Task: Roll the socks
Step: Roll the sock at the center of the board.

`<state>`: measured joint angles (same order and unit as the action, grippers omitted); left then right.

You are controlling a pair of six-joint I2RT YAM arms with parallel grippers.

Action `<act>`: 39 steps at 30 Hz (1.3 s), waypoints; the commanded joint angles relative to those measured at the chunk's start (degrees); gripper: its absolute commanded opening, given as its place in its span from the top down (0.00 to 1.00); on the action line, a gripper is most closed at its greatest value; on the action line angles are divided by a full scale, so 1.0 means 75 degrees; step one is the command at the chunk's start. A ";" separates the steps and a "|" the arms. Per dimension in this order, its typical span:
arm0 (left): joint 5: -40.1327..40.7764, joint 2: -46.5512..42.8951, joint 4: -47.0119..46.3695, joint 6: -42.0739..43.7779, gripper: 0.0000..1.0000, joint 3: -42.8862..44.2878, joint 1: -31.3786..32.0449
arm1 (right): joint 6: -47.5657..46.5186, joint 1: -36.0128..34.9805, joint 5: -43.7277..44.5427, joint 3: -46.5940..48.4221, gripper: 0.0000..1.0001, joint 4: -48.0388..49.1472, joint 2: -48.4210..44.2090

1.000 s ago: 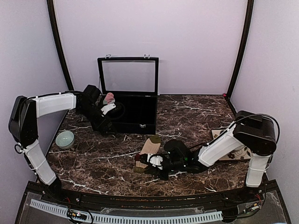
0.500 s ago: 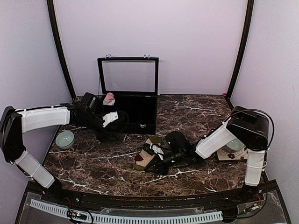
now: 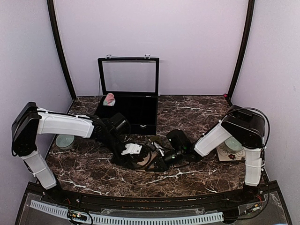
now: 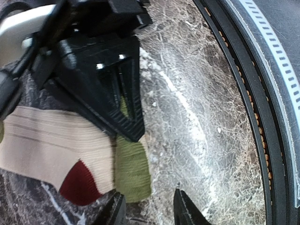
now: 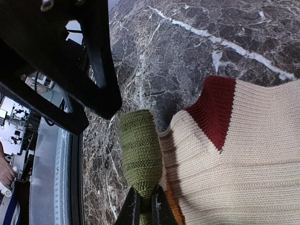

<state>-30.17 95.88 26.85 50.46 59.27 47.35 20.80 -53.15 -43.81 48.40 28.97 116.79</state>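
Right gripper (image 5: 145, 208) pinches the tan sock (image 5: 243, 150) (left gripper (image 4: 149, 211) half-open beside it).

Pale lilac walls (image 3: 187, 37) close the scene on three sides, plain and evenly lit, with soft light and no hard shadows. Two black curved poles rise along the corners, one at the upper left (image 3: 57, 42) and one at the upper right (image 3: 243, 44) of the frame. The surface (image 3: 197, 110) is dark brown marble crossed by white veins and slightly glossy. Along the lower edge of the frame runs a black ledge (image 3: 154, 204), and in front of it a white perforated strip (image 3: 140, 219). At the back of the surface, left of centre, stands a black box (image 3: 143, 115) with its glass-paned lid (image 3: 129, 77) upright.
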 commanded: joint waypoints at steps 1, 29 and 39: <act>-0.0052 0.0058 -0.0006 0.0294 0.62 0.0056 0.0246 | 0.0320 0.0036 0.1008 -0.0517 1.00 -0.2350 0.0894; 0.1152 0.1788 -0.0116 0.0181 0.95 0.0427 0.0519 | -0.0180 0.0125 0.1170 -0.0502 0.77 -0.2640 0.0256; 0.1033 0.2237 0.0542 0.0236 1.00 0.0712 0.0495 | 0.0039 0.0108 0.1429 -0.0994 0.12 -0.2072 -0.0194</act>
<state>-26.13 108.09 24.77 51.96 66.00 50.89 20.05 -52.47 -41.65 46.33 25.80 112.55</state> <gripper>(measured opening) 0.039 0.292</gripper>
